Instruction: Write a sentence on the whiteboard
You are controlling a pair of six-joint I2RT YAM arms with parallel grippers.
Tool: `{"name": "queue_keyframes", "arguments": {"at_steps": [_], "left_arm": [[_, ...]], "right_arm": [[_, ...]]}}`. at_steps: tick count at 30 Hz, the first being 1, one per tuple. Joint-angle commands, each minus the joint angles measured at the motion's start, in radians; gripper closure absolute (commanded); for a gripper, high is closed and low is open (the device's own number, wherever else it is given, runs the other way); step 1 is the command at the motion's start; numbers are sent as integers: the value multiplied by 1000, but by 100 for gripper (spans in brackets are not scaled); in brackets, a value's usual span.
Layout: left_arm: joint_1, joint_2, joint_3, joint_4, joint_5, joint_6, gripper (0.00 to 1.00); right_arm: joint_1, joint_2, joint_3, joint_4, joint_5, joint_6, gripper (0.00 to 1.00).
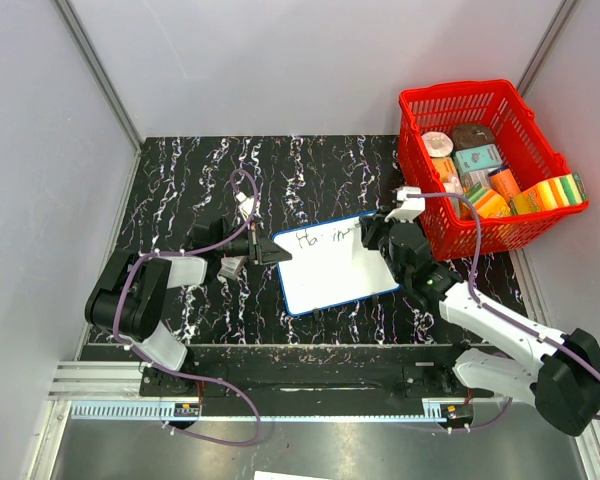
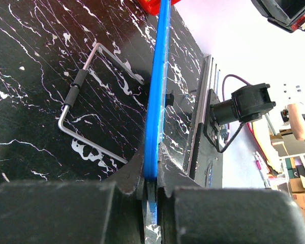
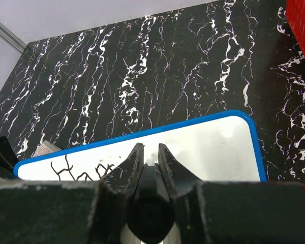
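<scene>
On table [image 1: 180, 190], whiteboard [image 1: 332, 272] lengthwise left-right.

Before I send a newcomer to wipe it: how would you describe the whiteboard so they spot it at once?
On the black marbled table, look left of the red basket. The whiteboard sits there: the only flat white rectangle, blue-rimmed with rounded corners, a line of dark handwriting near its far edge.

The whiteboard [image 1: 340, 278], white with a thin blue rim and rounded corners, stood tilted up near the middle of the dark marbled desk [image 1: 200, 180], its left edge pinched in the left claw [image 1: 272, 250]. The sentence [image 1: 322, 238], thin dark handwriting, ran along its far edge, barely legible.
</scene>
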Motion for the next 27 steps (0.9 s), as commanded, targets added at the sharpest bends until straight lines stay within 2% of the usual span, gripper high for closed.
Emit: {"name": "queue_keyframes", "arguments": {"at_steps": [1, 27], "left_arm": [[-6, 1, 11, -31, -80, 127, 100], [-6, 0, 11, -34, -85, 128, 100]], "right_arm": [[-9, 18, 41, 43, 5, -2, 100], [-9, -56, -45, -35, -69, 42, 100]]}}
